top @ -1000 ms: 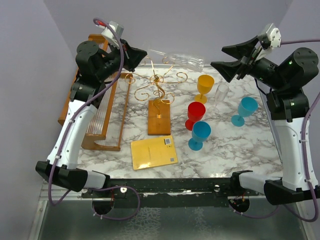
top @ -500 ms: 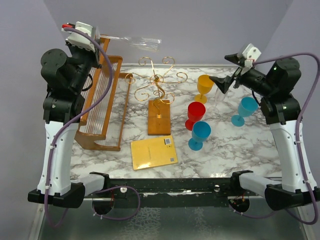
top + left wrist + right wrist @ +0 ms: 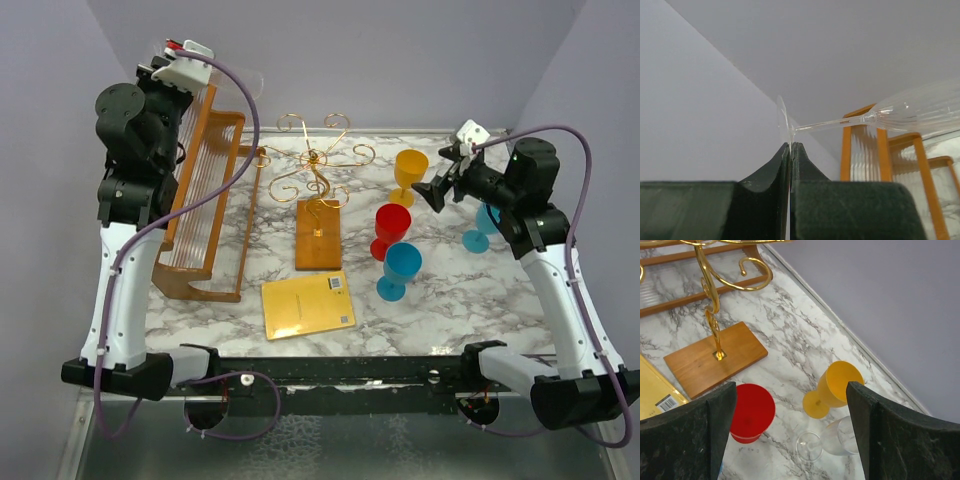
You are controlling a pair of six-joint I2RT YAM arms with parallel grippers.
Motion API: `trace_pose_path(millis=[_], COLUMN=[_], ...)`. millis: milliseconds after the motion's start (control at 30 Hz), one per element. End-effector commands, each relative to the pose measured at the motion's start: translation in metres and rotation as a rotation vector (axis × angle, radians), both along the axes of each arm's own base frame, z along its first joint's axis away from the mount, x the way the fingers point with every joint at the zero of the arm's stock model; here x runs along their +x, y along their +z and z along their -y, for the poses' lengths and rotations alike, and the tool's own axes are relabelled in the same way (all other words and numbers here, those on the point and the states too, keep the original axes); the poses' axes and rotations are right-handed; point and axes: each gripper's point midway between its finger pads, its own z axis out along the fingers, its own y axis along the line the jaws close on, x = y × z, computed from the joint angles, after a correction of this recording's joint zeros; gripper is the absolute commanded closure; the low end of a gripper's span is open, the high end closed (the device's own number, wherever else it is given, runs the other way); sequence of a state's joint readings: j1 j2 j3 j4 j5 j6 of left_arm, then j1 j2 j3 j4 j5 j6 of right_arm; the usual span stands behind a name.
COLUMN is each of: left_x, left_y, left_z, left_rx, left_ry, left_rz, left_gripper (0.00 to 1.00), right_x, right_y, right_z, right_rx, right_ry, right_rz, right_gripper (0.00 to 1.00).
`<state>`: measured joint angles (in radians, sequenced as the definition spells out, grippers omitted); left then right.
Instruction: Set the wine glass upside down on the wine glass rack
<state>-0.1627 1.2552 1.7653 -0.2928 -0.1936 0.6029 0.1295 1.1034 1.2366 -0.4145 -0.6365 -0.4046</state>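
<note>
Wine glass point(image 3: 900, 112) now farther left, bowl still in view.

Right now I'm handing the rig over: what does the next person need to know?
The left pincer is shut on the foot of the clear wine glass, which is held in the air roughly sideways, above the wooden frame.
The right pincer is open and empty, above the yellow goblet and red goblet.
The wine glass rack stands mid marble table, with nothing hung on it.
Done: glass lifted.
Left to do: carry it to the rack, turn the bowl down, seat it on a gold arm, release.
</note>
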Motion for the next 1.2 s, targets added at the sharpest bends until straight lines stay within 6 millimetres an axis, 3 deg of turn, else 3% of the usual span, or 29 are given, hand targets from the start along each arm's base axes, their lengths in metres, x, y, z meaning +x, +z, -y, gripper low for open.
trace_pose_path(millis=[0,233,533,700,1167], left_x=[0.016,0.056,0.064,0.060,0.039], left_y=[-0.003,-0.048,-0.097,-0.112,-0.122], left_z=[-0.012,0.019,0.071,0.091,0.142], left_rx=[0.169,0.456,0.691,0.769,0.867], left_ry=[0.103,0.050,-0.172,-0.285,-0.532], left_rz=[-0.002,-0.136,-0.237,-0.271,-0.301], left_gripper=[1.00,1.00,1.00,1.00,1.00], right_x=[-0.007,-0.006,-0.006,-0.005,-0.006], right_y=[0.024,0.016,0.009,0.006,0.004], right_z=[0.001,0.003,0.001,0.000,0.000], right_rx=[0.024,0.014,0.011,0.010,0.011], right_ry=[-0.003,-0.011,0.002,0.004,0.010], right_rz=[0.083,0.081,0.071,0.064,0.066], right_gripper=[0.11,0.11,0.10,0.10,0.10])
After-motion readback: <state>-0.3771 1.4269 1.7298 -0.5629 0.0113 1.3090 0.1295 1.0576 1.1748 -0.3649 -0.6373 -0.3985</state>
